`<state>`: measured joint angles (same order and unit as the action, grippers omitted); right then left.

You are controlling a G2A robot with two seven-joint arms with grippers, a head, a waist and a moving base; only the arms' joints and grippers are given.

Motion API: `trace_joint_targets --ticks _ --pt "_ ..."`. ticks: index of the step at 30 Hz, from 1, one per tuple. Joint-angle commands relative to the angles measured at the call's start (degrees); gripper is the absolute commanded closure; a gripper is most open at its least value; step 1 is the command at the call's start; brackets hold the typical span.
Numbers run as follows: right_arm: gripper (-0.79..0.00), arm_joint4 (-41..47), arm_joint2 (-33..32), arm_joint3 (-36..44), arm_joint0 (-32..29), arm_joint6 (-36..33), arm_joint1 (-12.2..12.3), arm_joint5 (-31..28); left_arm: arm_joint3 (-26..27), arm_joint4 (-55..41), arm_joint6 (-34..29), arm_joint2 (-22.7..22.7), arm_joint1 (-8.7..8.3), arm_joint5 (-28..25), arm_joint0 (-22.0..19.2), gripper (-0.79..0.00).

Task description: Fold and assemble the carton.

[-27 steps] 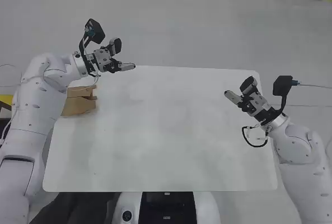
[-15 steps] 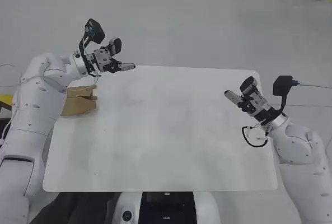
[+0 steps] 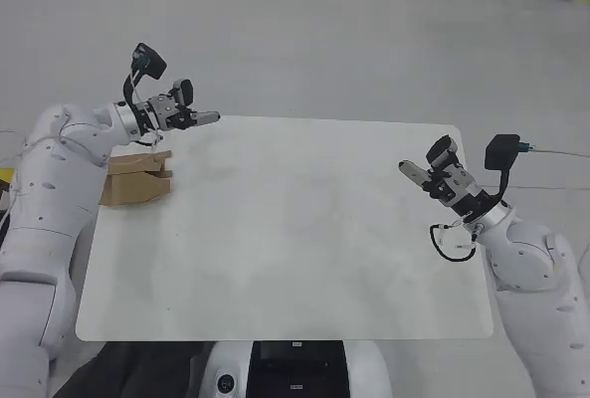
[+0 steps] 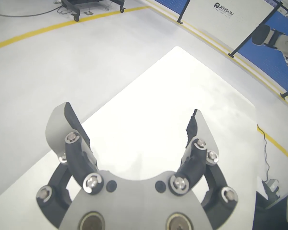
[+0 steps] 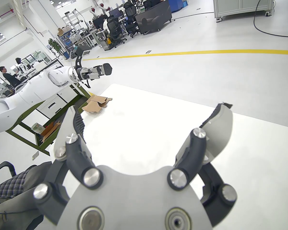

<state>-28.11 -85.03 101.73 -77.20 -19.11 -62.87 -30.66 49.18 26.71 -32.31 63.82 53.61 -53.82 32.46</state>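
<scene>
The flat brown cardboard carton lies at the far-left edge of the white table, partly under my left arm; the right wrist view has the carton at the table's far corner. Above the table's back-left corner, just beyond the carton, hangs my left gripper, open with nothing between its fingers. My right gripper hovers over the table's right edge, also open and empty. Neither gripper touches the carton.
The tabletop is bare apart from the carton. A green-framed bench with cardboard scraps stands beside the table's left side. A cable runs off to the right of my right arm.
My left arm has drawn back a little to the left, its gripper now nearer the table's back-left corner. The right arm and the carton have stayed put.
</scene>
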Motion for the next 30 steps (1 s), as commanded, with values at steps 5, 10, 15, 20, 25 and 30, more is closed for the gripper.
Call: trace_joint_targets --ticks 5,10,15,20,25,30 --pt "-0.785 0.0 0.0 0.0 0.0 0.0 0.0 0.0 -9.5 -11.6 -11.7 3.1 -1.54 -1.4 -3.1 -0.785" --pt "-0.785 0.0 0.0 0.0 0.0 0.0 0.0 0.0 -13.5 -17.8 -17.1 5.2 -3.7 -1.1 -3.9 -0.785" --pt "-0.785 0.0 0.0 0.0 0.0 0.0 0.0 0.0 -12.9 -21.3 -17.3 5.1 -6.67 -0.9 -2.0 -0.785" --pt "-0.785 0.0 0.0 0.0 0.0 0.0 0.0 0.0 -12.7 -23.3 -17.4 5.1 -7.82 -0.8 -1.1 -0.785" --pt "-0.785 0.0 0.0 0.0 0.0 0.0 0.0 0.0 -12.7 -23.3 -17.4 5.1 -7.82 -0.8 -1.1 -0.785" --pt "-0.785 0.0 0.0 0.0 0.0 0.0 0.0 0.0 -12.7 -23.3 -17.4 5.1 -7.82 -0.8 -1.1 -0.785"
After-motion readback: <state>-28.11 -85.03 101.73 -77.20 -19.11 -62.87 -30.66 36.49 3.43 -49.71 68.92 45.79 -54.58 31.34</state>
